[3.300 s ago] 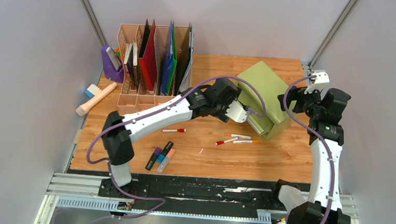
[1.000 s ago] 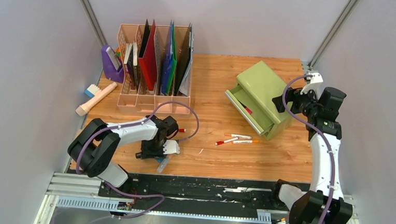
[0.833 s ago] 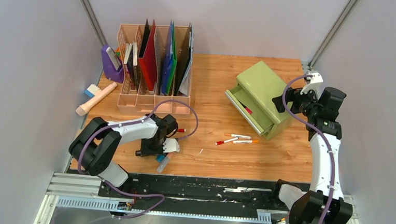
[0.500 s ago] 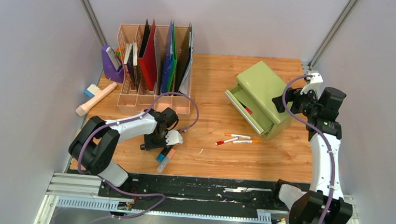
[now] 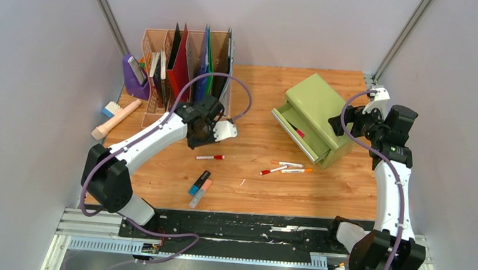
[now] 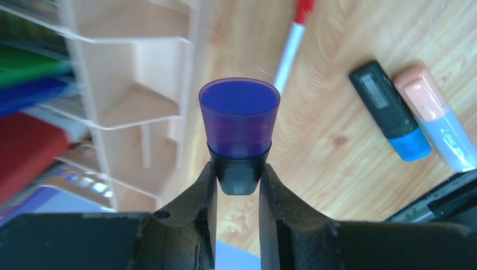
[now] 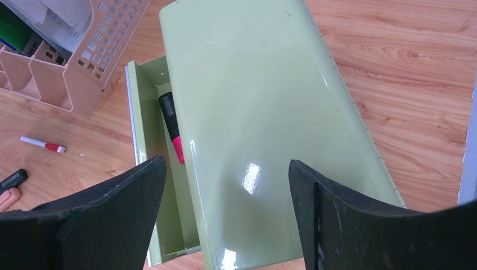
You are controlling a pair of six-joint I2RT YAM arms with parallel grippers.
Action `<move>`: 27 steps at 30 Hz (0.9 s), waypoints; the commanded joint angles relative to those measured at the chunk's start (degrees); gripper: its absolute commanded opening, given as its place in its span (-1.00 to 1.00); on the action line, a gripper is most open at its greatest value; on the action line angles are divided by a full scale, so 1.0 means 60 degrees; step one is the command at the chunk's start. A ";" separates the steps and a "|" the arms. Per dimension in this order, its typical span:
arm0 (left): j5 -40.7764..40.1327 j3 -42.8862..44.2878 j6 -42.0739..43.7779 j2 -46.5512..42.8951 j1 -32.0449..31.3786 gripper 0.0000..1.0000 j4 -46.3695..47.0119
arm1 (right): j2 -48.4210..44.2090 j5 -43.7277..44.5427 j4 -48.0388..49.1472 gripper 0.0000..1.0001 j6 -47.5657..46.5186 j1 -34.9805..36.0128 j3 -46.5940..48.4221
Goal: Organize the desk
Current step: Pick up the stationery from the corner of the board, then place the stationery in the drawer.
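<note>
My left gripper (image 6: 238,174) is shut on the black body of a purple-capped highlighter (image 6: 239,121), which hangs above the desk (image 5: 264,193) just in front of the peach file organizer (image 5: 186,82). In the top view, that gripper (image 5: 207,130) is near the organizer's front right corner. A black-and-blue highlighter (image 6: 389,111) and a peach one (image 6: 436,124) lie side by side on the wood. My right gripper (image 7: 228,169) stands open, holding nothing, above the green drawer cabinet (image 7: 253,112).
The cabinet's top drawer is pulled out, with a black-and-pink highlighter (image 7: 171,128) inside. A red-capped pen (image 5: 210,157) and several more pens (image 5: 288,168) lie mid-desk. A purple holder (image 5: 135,77) and a brush (image 5: 117,118) sit at the left edge.
My left gripper closed on the purple highlighter near the desk's front, lifted it and carried it back toward the organizer. Two highlighters stayed on the wood. The right arm has not moved.
</note>
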 commanded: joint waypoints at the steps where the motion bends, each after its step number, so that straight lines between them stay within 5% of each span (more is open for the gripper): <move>1: -0.0005 0.1867 0.0214 0.0443 -0.0385 -0.93 -0.0464 | -0.0131 -0.0170 0.0121 0.61 0.0017 -0.0032 0.0000; 15: -0.1993 0.7832 0.3728 0.4424 -0.2769 -0.95 0.1855 | -0.0110 0.0872 0.0067 0.61 0.0150 -0.0047 0.0104; 27: -0.2510 0.8233 0.6572 0.6148 -0.3894 -0.96 0.4725 | -0.0085 0.1504 0.0066 0.61 0.0382 -0.0220 0.0148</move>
